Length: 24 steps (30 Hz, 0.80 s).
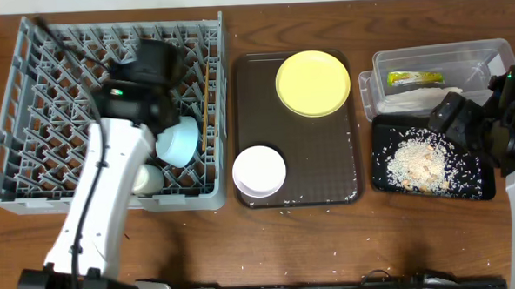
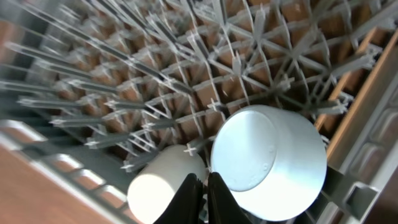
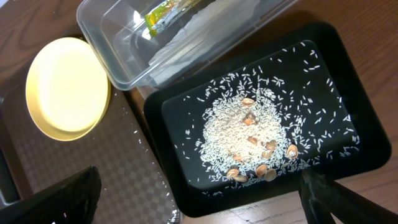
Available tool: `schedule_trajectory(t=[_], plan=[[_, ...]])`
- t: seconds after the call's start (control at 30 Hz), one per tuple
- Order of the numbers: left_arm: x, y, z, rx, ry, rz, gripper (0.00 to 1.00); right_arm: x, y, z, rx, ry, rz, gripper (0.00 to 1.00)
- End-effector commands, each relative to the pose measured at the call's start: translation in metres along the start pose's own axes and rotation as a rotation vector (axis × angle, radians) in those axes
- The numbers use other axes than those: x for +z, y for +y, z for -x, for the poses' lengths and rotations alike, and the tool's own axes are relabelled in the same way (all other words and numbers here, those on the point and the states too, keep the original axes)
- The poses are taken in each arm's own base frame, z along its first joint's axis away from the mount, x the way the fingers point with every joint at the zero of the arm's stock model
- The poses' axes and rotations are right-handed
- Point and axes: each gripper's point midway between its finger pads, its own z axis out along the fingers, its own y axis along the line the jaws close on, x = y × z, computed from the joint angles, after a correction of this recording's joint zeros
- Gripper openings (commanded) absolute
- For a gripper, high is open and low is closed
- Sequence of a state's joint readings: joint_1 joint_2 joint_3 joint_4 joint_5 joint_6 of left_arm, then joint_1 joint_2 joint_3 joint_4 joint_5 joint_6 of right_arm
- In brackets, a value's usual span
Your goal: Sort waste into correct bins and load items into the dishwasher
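Observation:
The grey dish rack [image 1: 55, 101] holds the light blue bowl [image 1: 177, 141], upside down, the small white cup [image 1: 147, 177] on its side, and the wooden chopsticks [image 1: 206, 112]. My left gripper [image 2: 203, 186] is shut and empty just above the gap between the cup [image 2: 165, 186] and the blue bowl [image 2: 270, 162]. The yellow plate [image 1: 313, 83] and the white bowl [image 1: 259, 170] sit on the brown tray. My right gripper [image 3: 199, 202] is open wide and empty above the black tray [image 3: 180, 109], which holds rice crumbs [image 3: 239, 127]. The clear tub [image 3: 99, 31] holds the wrapper [image 3: 163, 14] and the napkin [image 1: 412, 101].
The dark brown serving tray [image 1: 328, 159] lies between the rack and the bins. Loose rice grains lie on the wooden table [image 1: 332, 246] in front of the tray. The left arm reaches over the rack's middle.

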<state>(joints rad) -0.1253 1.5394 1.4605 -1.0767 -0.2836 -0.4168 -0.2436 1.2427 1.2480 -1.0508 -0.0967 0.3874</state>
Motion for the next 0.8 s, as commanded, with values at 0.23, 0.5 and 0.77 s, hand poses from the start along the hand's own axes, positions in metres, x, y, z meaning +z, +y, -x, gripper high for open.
schedule_trajectory(t=[0.23,0.5,0.77], plan=[[0.031,-0.051,-0.033,0.183,0.257,-0.481,0.08,-0.002,-0.001,0.002,0.016,-0.009,-0.002,0.99],[0.075,-0.038,-0.052,0.166,0.344,-0.348,0.08,-0.002,-0.001,0.002,0.017,-0.009,-0.002,0.99],[0.051,-0.084,-0.071,0.225,0.387,-0.523,0.08,-0.002,-0.001,0.002,0.017,-0.009,-0.002,0.99]])
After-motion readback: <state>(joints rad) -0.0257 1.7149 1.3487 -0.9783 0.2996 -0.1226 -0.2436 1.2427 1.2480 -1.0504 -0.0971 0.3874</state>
